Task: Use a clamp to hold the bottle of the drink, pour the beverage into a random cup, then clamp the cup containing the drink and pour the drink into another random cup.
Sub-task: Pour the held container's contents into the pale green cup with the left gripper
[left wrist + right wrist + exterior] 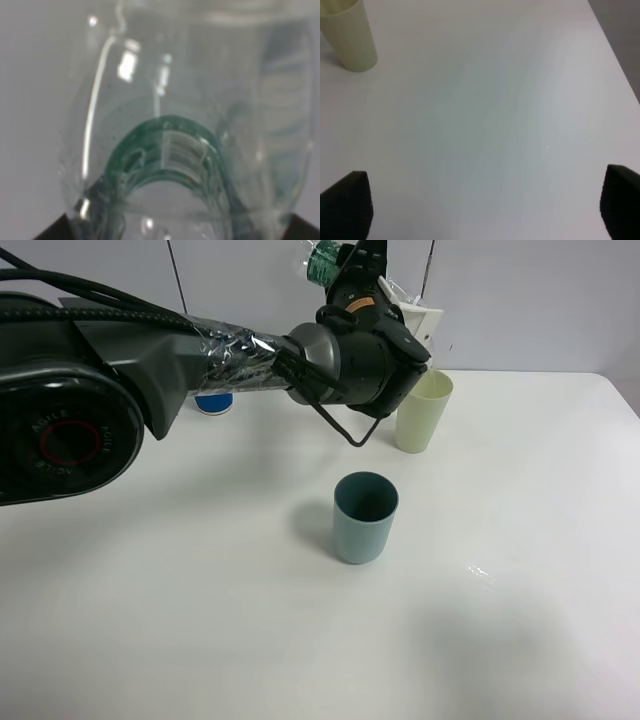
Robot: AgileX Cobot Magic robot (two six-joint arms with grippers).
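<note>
First pour seemingly under way — second not yet begun
Left clamp [368,275] holds the bottle [324,262] tilted above the yellow-green cup [424,412]; right gripper [480,205] hangs wide and empty — teal cup [365,515] waits

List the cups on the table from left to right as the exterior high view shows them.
blue-and-white paper cup → teal cup → pale yellow-green tumbler
</note>
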